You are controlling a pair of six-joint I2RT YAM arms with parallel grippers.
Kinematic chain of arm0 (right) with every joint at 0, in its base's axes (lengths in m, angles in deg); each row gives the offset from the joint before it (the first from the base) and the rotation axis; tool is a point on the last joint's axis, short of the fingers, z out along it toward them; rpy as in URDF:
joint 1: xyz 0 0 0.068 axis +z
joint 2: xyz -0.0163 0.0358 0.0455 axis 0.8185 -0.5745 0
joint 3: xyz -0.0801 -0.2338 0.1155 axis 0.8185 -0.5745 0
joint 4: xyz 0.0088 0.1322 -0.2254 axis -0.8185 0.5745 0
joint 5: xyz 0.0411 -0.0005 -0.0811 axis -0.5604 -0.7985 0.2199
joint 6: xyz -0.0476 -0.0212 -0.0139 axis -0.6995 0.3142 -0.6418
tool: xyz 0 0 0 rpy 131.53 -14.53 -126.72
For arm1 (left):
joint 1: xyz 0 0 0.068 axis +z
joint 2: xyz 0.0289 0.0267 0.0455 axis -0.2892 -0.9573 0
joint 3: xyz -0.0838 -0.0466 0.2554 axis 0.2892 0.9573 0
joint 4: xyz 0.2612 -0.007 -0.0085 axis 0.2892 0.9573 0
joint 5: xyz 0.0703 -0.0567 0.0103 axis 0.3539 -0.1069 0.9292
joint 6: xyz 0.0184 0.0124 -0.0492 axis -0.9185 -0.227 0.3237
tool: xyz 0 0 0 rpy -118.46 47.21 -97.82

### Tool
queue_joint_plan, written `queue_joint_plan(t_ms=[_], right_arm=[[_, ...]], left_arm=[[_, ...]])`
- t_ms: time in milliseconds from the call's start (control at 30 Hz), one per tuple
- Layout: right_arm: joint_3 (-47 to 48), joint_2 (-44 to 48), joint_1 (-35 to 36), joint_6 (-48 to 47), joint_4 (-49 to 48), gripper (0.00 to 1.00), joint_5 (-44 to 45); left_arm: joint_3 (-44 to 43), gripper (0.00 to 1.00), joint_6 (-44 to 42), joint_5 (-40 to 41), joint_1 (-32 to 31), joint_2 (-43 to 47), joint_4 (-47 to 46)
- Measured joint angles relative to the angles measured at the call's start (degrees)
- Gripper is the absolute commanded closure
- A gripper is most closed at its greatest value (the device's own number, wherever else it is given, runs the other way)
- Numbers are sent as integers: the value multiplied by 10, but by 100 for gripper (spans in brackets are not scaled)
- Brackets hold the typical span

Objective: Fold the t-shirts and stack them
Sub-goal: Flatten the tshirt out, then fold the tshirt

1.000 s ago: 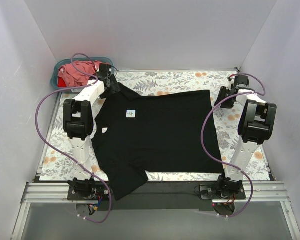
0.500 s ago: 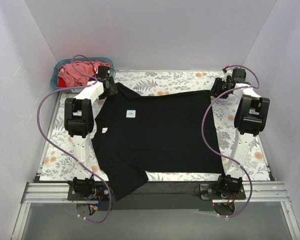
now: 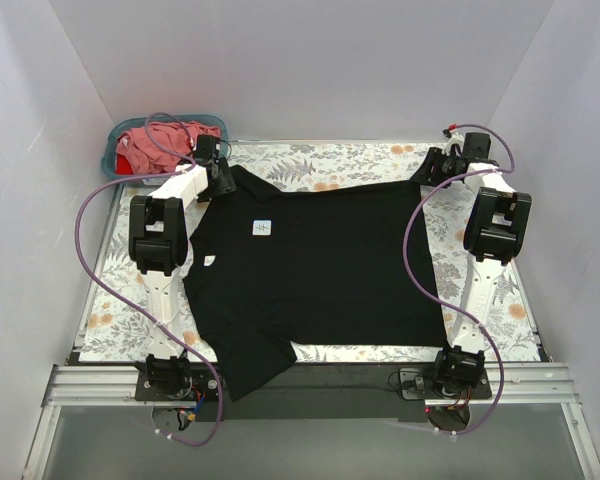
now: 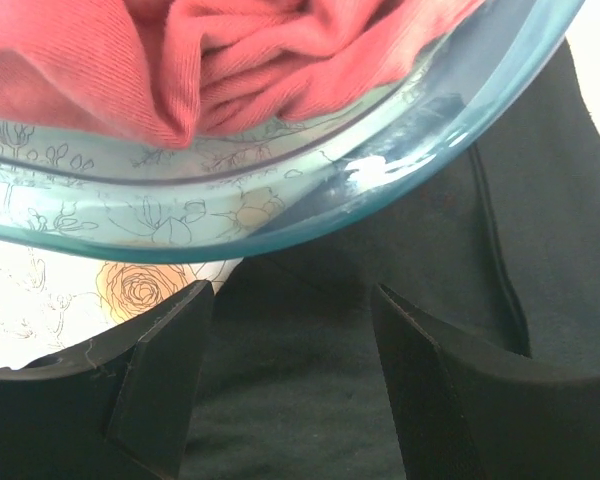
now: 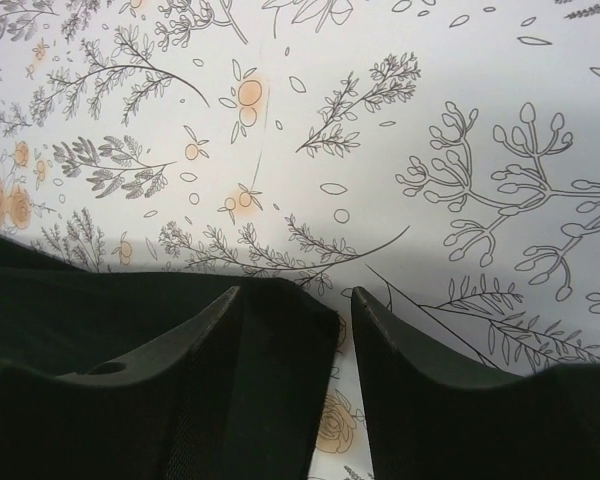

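A large black t-shirt point(image 3: 320, 260) with a white chest mark point(image 3: 263, 228) lies spread flat on the floral tablecloth. My left gripper point(image 3: 220, 172) hovers at its far left shoulder, next to the basket. In the left wrist view the left gripper point(image 4: 292, 320) is open, with black cloth point(image 4: 300, 400) lying flat beneath the gap. My right gripper point(image 3: 432, 168) is at the shirt's far right corner. In the right wrist view the right gripper point(image 5: 295, 295) is open, and the black corner point(image 5: 290, 340) lies between the fingers, not pinched. Red and pink t-shirts point(image 3: 155, 140) fill the basket.
The teal plastic basket point(image 3: 112, 155) stands at the far left corner, and its rim point(image 4: 410, 150) is close above my left fingers. The floral tablecloth point(image 5: 380, 120) shows bare beyond the shirt's far edge. White walls enclose the table on three sides.
My right arm has reached farther back to the shirt's far right corner, and its jaws have widened a little. The left gripper has shifted slightly along the collar side.
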State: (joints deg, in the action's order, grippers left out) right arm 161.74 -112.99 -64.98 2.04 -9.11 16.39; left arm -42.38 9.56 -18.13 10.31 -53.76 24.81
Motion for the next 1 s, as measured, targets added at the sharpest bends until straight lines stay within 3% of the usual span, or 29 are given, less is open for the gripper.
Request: queue_joint_plan(t_ms=[233, 333, 433, 1000], right_arm=[[0, -6, -1, -2, -2, 60, -21], [0, -10, -1, -3, -4, 75, -28], [1, -14, -1, -4, -3, 98, -31], [2, -13, -8, -26, -3, 99, -3]], left_arm=[[2, 37, -3, -2, 0, 0, 0], [2, 37, -3, -5, 0, 0, 0], [5, 37, -3, -7, 0, 0, 0], [3, 37, 3, -6, 0, -8, -14]])
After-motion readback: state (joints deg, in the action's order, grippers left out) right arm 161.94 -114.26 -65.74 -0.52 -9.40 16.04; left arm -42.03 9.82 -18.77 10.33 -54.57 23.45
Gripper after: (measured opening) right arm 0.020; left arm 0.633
